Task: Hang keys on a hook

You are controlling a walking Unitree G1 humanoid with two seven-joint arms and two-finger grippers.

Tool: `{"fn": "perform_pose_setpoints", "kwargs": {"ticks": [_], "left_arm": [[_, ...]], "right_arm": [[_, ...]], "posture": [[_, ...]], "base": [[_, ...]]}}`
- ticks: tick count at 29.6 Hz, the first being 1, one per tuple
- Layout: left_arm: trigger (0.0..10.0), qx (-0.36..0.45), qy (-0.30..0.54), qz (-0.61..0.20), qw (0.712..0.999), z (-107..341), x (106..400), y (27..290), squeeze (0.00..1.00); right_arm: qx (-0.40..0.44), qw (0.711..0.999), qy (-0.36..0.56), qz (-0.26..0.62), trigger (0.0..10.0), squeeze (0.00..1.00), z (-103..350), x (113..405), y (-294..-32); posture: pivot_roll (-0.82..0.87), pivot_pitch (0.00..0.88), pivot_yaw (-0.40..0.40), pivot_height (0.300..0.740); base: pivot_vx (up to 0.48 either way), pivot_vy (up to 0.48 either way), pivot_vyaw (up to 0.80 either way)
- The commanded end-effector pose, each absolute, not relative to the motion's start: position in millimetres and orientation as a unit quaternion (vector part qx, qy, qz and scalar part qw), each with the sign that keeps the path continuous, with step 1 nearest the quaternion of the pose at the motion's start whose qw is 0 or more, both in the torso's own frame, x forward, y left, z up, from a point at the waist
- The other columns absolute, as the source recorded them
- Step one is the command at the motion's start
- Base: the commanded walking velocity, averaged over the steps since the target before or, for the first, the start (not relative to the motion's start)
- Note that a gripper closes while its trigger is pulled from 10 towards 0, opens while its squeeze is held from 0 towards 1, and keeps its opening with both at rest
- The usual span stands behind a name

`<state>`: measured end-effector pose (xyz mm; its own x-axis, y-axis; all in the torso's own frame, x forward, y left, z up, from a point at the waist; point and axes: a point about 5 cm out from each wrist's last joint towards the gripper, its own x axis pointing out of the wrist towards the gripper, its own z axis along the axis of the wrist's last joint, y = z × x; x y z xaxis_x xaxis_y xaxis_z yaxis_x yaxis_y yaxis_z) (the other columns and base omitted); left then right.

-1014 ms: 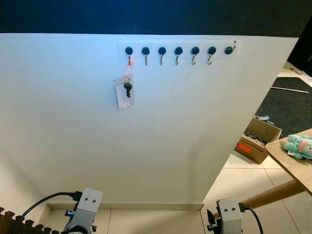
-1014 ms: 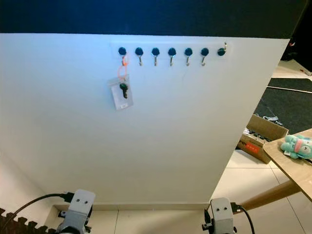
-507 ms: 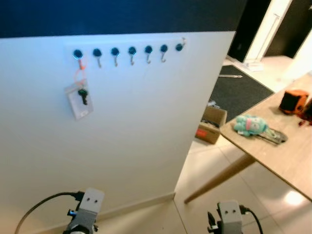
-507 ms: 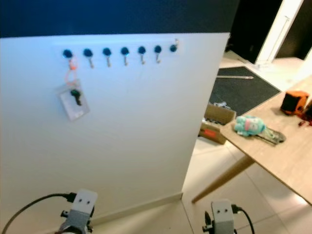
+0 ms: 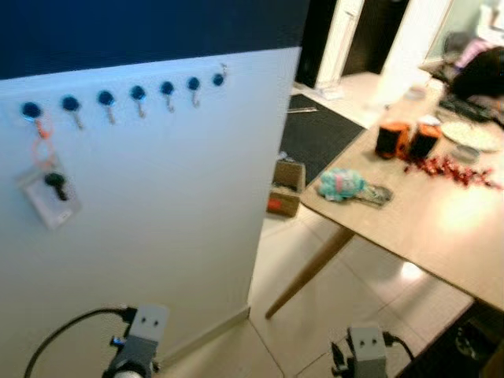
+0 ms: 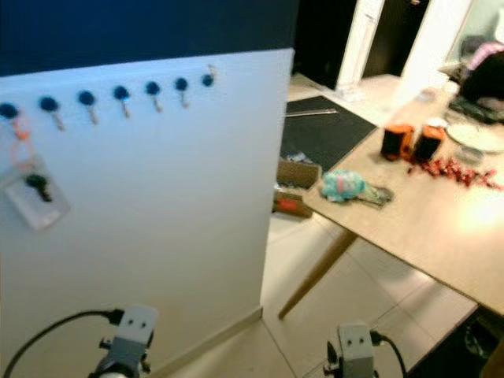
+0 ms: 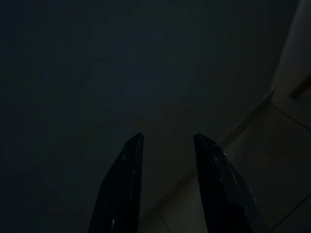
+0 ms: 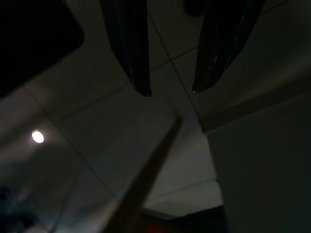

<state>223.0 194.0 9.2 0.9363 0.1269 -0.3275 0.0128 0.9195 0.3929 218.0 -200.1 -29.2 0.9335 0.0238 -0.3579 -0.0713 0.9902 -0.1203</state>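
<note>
Head views: dark key in a clear flat pouch, hanging by an orange loop from the far-left hook on a smooth white wall; wooden table at right.
Left wrist view: left gripper, tapered black fingers parted, empty.
Right wrist view: right gripper, fingers apart, empty, above tiled floor.

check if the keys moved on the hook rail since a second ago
No. The keys still hang under the leftmost hook; the camera has turned right.

Silver wrists, black cable, black jaws
</note>
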Motion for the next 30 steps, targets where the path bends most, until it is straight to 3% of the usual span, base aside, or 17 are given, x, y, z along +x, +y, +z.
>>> {"fn": "perform_pose_setpoints", "kwargs": {"ticks": [1,30], "left_arm": [[10.0,0.205,0.184,0.024,0.961,4.9,218.8,194.2,0.0],[10.0,0.21,0.182,0.019,0.96,3.5,220.3,194.3,0.0]], "right_arm": [[-0.069,0.98,0.187,0.022,10.0,0.0,-31.9,213.8,-203.0],[-0.072,0.979,0.189,0.028,10.0,0.0,-33.0,215.6,-202.5]], "posture": [[0.06,0.119,-0.007,0.74],[0.06,0.104,-0.01,0.74]], "base": [[0.0,0.0,-0.79],[0.0,0.0,-0.79]]}}
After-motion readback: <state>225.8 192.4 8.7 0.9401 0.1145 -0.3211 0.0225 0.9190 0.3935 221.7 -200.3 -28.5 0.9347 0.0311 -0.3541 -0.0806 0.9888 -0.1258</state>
